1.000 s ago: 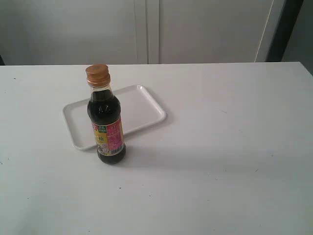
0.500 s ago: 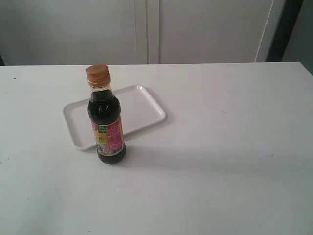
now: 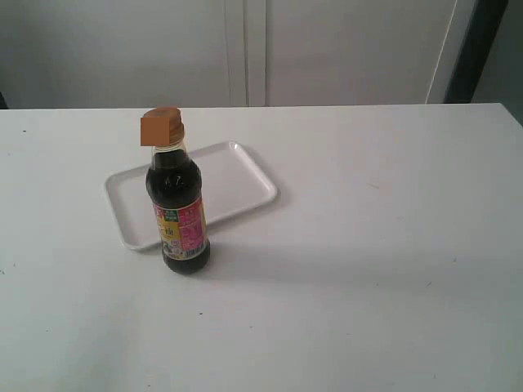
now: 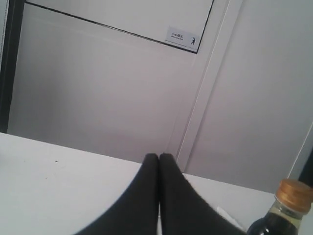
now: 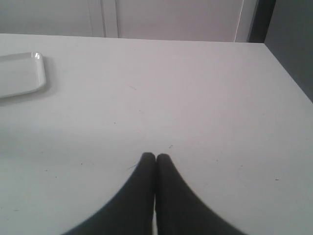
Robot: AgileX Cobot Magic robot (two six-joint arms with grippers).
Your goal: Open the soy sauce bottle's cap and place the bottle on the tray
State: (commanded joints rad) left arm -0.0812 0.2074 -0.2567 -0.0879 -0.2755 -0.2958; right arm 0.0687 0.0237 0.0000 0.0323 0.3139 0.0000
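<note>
While both pincers rest shut and empty, we list the scene and its hazards.

Left pincer (image 4: 158, 159): black fingers pressed together tip to tip, holding nothing; we see no gap.
Right pincer (image 5: 155, 159): likewise closed on nothing, low over the bare white table (image 3: 368, 269).
Soy sauce bottle (image 3: 177, 212): small clear bottle of near-black liquid with a pink-and-yellow label, upright on the table; ahead of the left pincer and off to one side, well apart from it; not seen from the right pincer.
Cap (image 3: 160, 126): copper-orange top on the narrow neck; in the exterior view it looks blocky and skewed, so we cannot tell whether it is shut or lifted. From the left wrist it (image 4: 294, 191) looks seated.
Tray (image 3: 237, 175): flat white rectangular tray with a low rim (image 5: 22, 73), just behind the bottle, far ahead of the right pincer.
Progress: we judge nothing begun; bottle off the tray.
Risk, toppling: tall, narrow bottle; a push at the cap without a steadying grip could tip it.
Risk, spill: once opened, a tilted carry could pour sauce.
Risk, approach: closed fingers must spread first, or they knock the bottle.
Risk, rim: the base may catch the tray's raised edge.
</note>
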